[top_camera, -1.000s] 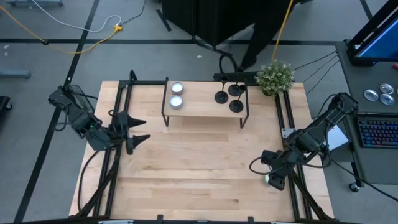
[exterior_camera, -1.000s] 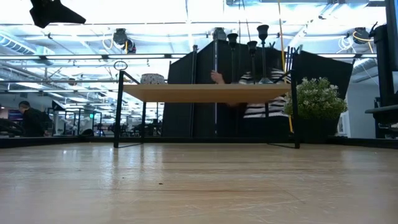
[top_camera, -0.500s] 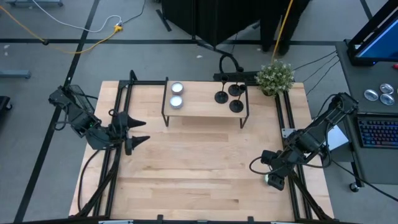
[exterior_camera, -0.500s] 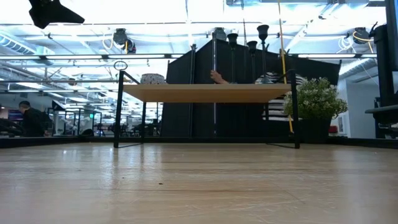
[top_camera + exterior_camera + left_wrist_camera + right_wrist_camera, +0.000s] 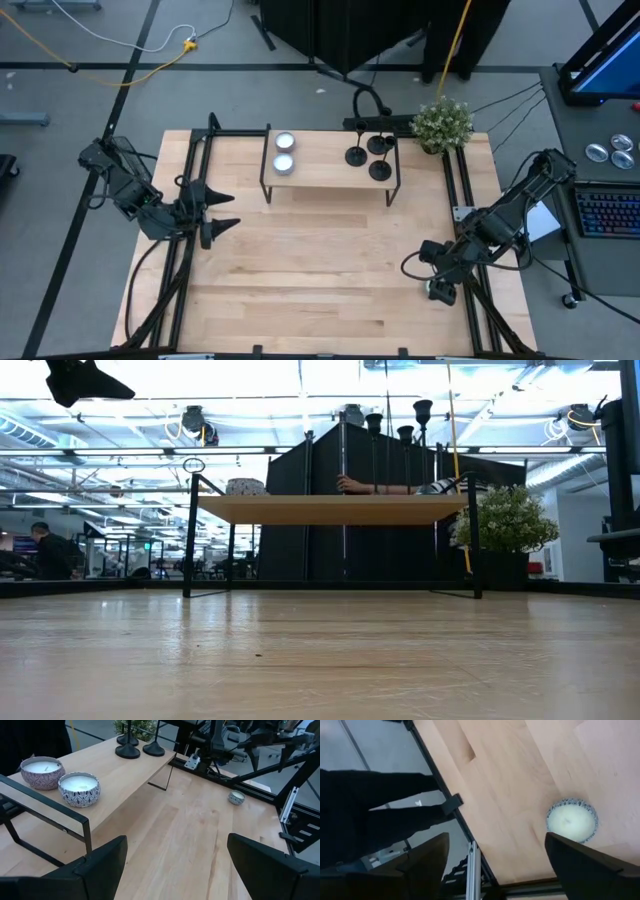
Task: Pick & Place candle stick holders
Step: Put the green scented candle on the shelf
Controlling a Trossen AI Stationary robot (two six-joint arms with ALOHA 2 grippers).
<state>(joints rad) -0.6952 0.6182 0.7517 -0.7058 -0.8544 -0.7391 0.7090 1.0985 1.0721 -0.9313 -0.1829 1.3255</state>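
Three black candle stick holders (image 5: 368, 157) stand by their round bases on the right part of a low wooden shelf (image 5: 325, 172). They also show in the left wrist view (image 5: 135, 747) and the low view (image 5: 400, 422). My left gripper (image 5: 235, 209) is open and empty, in the air at the table's left side, its fingers pointing toward the right; the wrist view (image 5: 176, 840) shows the wide gap. My right gripper (image 5: 440, 283) is open and empty, in the air over the table's near right part (image 5: 496, 837), well above a small white candle in a patterned cup.
Two white candles in patterned cups (image 5: 284, 152) stand on the shelf's left part. A potted plant (image 5: 443, 124) stands at the far right corner. Black frame rails (image 5: 187, 180) run along both sides. A person's arm (image 5: 390, 487) shows behind the shelf.
Both arms and everything on the table have kept still. The person behind the table's far edge has gone toward the right.
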